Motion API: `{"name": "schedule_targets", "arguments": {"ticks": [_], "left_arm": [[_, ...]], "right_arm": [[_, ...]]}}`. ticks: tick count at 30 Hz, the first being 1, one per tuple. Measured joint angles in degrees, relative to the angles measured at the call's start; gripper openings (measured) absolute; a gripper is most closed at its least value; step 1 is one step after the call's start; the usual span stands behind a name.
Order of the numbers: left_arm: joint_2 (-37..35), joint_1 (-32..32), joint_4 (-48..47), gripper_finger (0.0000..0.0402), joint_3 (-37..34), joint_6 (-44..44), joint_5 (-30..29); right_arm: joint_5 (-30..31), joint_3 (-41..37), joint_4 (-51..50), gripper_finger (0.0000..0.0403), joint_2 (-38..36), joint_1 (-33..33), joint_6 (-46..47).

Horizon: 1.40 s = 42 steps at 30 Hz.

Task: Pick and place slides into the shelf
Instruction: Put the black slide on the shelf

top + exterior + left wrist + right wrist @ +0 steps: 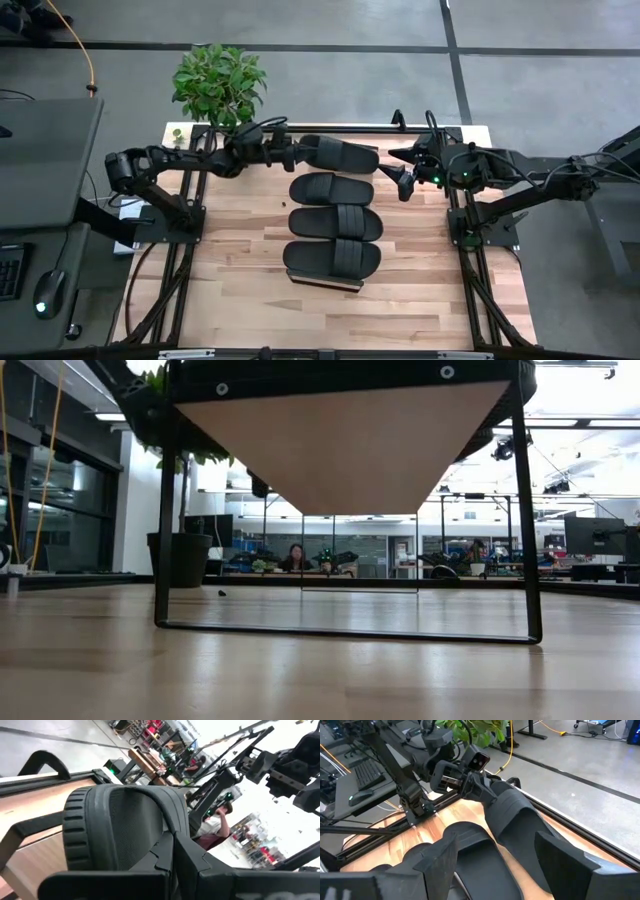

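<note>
Left hand [298, 153] clamps fourth slide [340, 153] — right hand [404, 186] wide, empty

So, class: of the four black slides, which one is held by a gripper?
The farthest slide, angled at the row's far end: the left gripper is shut on it, while the other three lie flat on the shelf.

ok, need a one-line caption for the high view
Left gripper carries the fourth slide above three on the shelf.
</note>
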Motion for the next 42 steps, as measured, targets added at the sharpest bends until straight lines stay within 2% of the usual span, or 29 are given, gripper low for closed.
{"name": "schedule_targets", "arguments": {"ticks": [10, 26, 31, 36, 42], "left_arm": [[0.0, 0.0, -0.4, 0.0000, -0.8, -2.5, 0.2], [-0.1, -0.1, -8.2, 0.0000, -0.7, -1.3, 0.2], [-0.1, 0.0, -9.8, 0.0006, -0.7, -0.5, 2.2], [-0.1, -0.1, -10.2, 0.0039, -0.7, 1.2, 5.4], [0.0, -0.1, -7.2, 0.0116, -0.8, 1.2, 7.6]], "right_arm": [[0.3, 0.0, 0.9, 0.0255, 0.0, 0.0, 0.0], [0.4, 0.0, 0.9, 0.0255, 0.0, 0.0, -0.4], [0.4, 0.0, 0.4, 0.0255, 0.0, 0.0, -0.4], [0.4, 0.0, 0.4, 0.0255, 0.2, 0.0, -0.4], [0.0, 0.0, 0.0, 0.0255, 0.9, 0.0, 0.0]]}}
